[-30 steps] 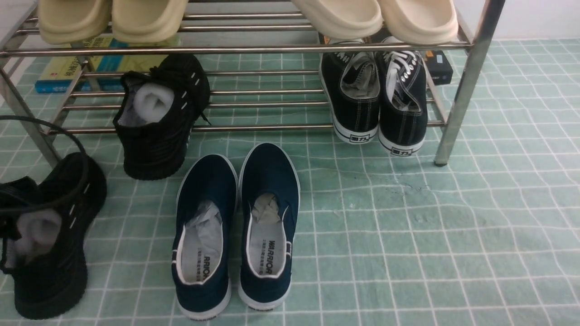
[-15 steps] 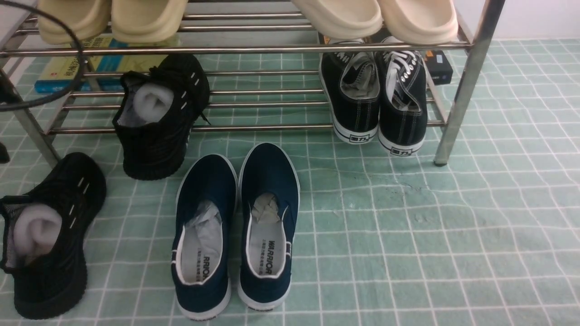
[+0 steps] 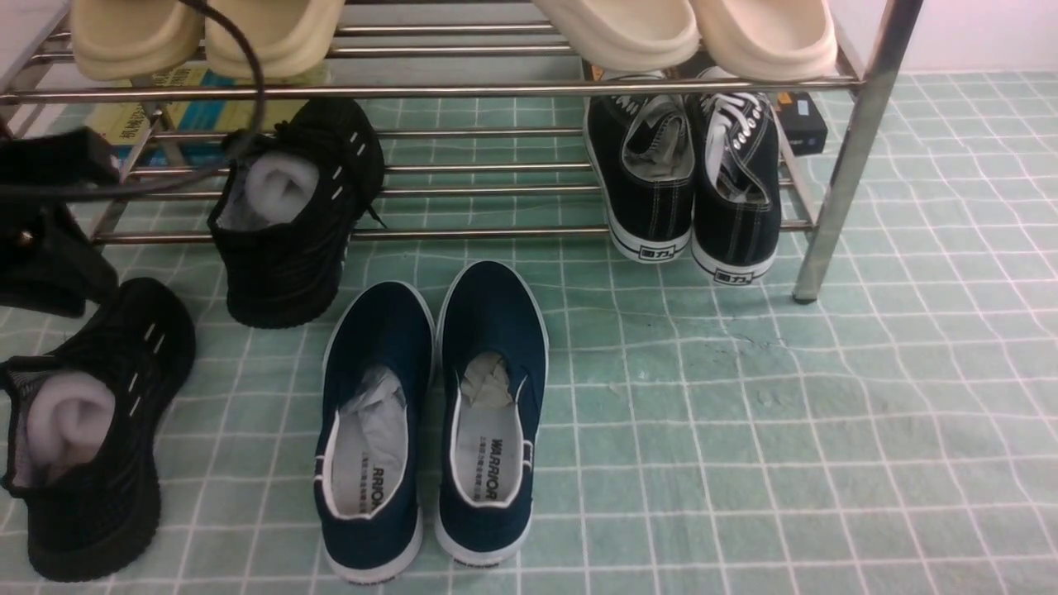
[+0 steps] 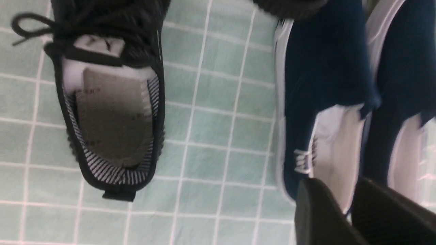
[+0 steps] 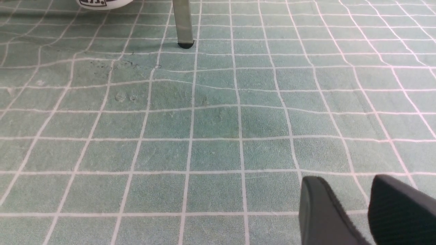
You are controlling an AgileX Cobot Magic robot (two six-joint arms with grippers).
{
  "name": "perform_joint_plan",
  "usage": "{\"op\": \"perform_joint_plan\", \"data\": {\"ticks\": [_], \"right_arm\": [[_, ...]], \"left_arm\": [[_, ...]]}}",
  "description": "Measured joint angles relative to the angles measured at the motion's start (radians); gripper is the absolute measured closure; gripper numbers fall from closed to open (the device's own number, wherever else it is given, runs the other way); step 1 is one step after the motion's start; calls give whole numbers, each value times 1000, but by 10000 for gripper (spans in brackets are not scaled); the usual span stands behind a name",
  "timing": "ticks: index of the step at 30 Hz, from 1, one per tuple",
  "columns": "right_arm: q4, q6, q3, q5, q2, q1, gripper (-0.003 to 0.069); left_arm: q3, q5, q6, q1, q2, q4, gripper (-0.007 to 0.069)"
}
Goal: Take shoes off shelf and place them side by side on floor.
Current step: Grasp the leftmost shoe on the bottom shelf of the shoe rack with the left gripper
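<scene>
One sneaker (image 3: 99, 471) lies released on the floor (image 3: 744, 413). My left end effector (image 4: 344, 194), parted and empty, rose toward its mate (image 3: 289, 248).

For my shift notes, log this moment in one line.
near sneaker: on floor | far sneaker: on shelf | left pincer: open, empty | right pincer: open, empty

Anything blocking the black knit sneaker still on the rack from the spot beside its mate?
Nothing visible in the path. The sneaker overhangs the front bar of the shelf, and bare floor runs from it to the right of its mate. The navy slip-ons border that gap, so it looks tight.
</scene>
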Motion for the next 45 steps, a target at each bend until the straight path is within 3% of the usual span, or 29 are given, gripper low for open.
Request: {"op": "perform_joint_plan", "data": {"ticks": [5,8,10,15,18,23,27,32,37,45], "right_arm": [[0,0,0,0,0,0,421],[0,0,0,0,0,0,421],[0,0,0,0,0,0,421],[0,0,0,0,0,0,421],[0,0,0,0,0,0,421],[0,0,0,0,0,0,421],[0,0,0,0,0,0,421],[0,0,0,0,0,0,421],[0,0,0,0,0,0,421],[0,0,0,0,0,0,421]], "left_arm": [[3,-6,-117,-207,2,283,312],[3,-49,-160,-235,2,397,309],[3,-82,-192,-214,2,440,356],[3,-188,-153,-83,18,373,580],[3,-244,-56,-22,72,229,623],[3,-352,39,-13,189,52,622],[3,-468,16,-13,242,7,583],[3,-628,-29,-13,276,-4,392],[3,-664,-31,-13,315,-6,235],[3,-676,-31,-13,394,-9,195]]}}
